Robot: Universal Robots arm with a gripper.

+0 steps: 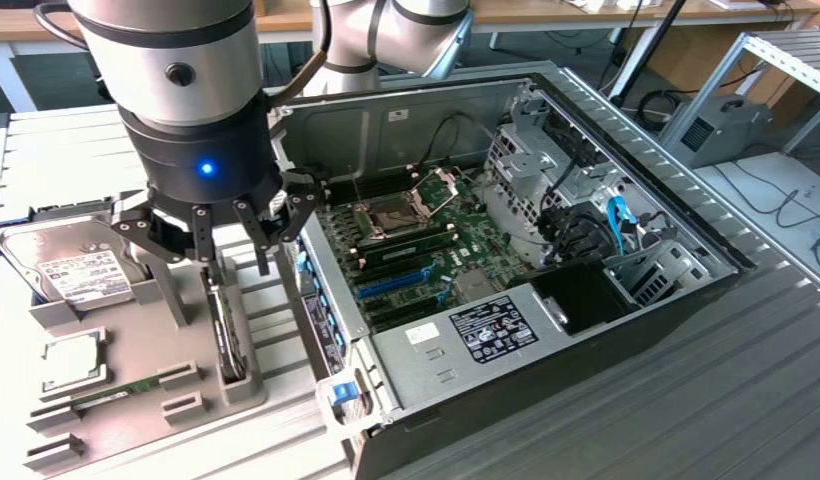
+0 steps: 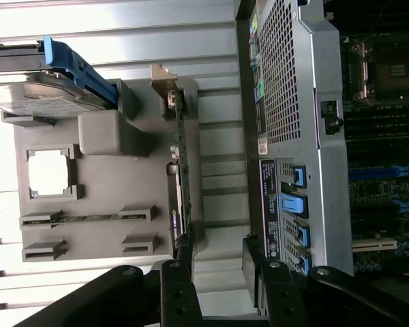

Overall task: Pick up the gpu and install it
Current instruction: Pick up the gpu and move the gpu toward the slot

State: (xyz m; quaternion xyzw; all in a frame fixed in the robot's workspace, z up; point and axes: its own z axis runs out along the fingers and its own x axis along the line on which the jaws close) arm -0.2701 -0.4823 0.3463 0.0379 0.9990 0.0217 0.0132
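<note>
In the exterior view's lower left we find a flat grey moulded fixture [image 1: 137, 425] on the ribbed metal bench [image 1: 730, 400]. Its recesses hold a narrow green RAM stick [image 1: 117, 388], a square silver CPU [image 1: 70, 362] and, further back, a boxy hard drive [image 1: 77, 270] with a white label.

The gpu [image 1: 225, 325] stands on edge in a slot at the fixture's right side, just beside the computer case [image 1: 610, 340]. In the wrist view it appears edge-on as a thin green board [image 2: 179, 184] with its metal bracket [image 2: 165, 78] at the far end.

The gripper [image 1: 230, 265] hangs directly over the gpu, pointing straight down. Its black linked fingers [image 1: 259, 235] are partly open and grip nothing. We cannot tell whether they touch the card. The wrist housing above is a dark cylinder with a lit blue lamp [image 1: 206, 168].

Further right, the black-and-grey steel case lies open, exposing the green motherboard [image 1: 424, 255] and its CPU socket [image 1: 390, 215].
</note>
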